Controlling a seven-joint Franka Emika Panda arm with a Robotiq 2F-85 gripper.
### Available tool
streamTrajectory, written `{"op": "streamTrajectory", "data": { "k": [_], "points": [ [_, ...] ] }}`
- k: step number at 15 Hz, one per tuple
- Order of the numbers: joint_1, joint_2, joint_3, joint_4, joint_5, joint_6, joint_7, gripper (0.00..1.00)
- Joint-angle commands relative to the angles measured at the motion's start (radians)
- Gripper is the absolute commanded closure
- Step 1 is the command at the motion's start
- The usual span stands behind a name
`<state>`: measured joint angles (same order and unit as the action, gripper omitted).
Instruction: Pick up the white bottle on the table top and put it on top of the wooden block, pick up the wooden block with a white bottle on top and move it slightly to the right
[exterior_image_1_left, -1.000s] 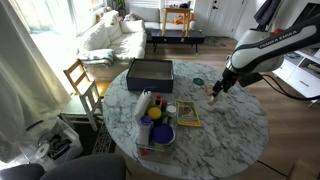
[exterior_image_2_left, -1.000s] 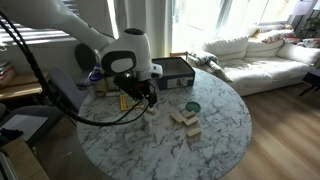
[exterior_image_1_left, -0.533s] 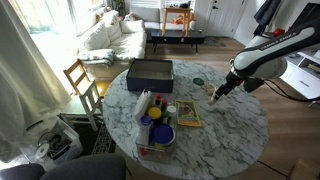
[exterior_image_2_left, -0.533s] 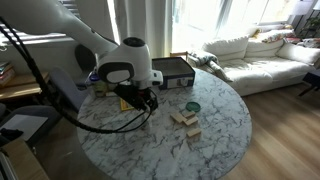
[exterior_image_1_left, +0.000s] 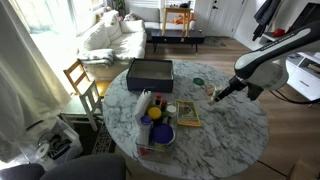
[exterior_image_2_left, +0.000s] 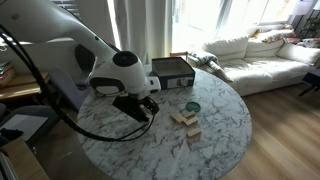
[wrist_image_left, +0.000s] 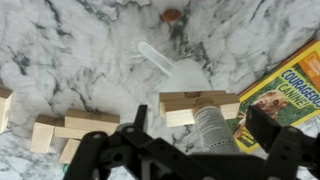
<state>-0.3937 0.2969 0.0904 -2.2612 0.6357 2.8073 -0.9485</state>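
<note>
wrist view | wooden block (wrist_image_left: 200, 103) just beside book (wrist_image_left: 285, 85) | both on table top (wrist_image_left: 60, 50)

The white arm (exterior_image_2_left: 60, 50) bends over the marble desk (exterior_image_2_left: 225, 140). Its pincer (exterior_image_2_left: 145, 109) hangs low near tan blocks (exterior_image_2_left: 185, 120), with a dark box (exterior_image_2_left: 173, 72) behind.
</note>
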Motion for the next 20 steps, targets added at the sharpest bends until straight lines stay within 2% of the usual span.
{"op": "streamTrajectory", "data": {
  "k": [1, 5, 9, 15, 20],
  "points": [
    [-0.003, 0.001, 0.003, 0.0, 0.005, 0.001, -0.005, 0.0],
    [-0.032, 0.02, 0.044, 0.009, 0.07, 0.024, -0.071, 0.0],
    [-0.063, 0.023, 0.084, 0.007, 0.169, 0.033, -0.193, 0.0],
    [-0.109, 0.045, 0.134, 0.016, 0.34, 0.105, -0.38, 0.0],
    [-0.141, 0.052, 0.174, 0.022, 0.471, 0.084, -0.522, 0.0]
  ]
}}
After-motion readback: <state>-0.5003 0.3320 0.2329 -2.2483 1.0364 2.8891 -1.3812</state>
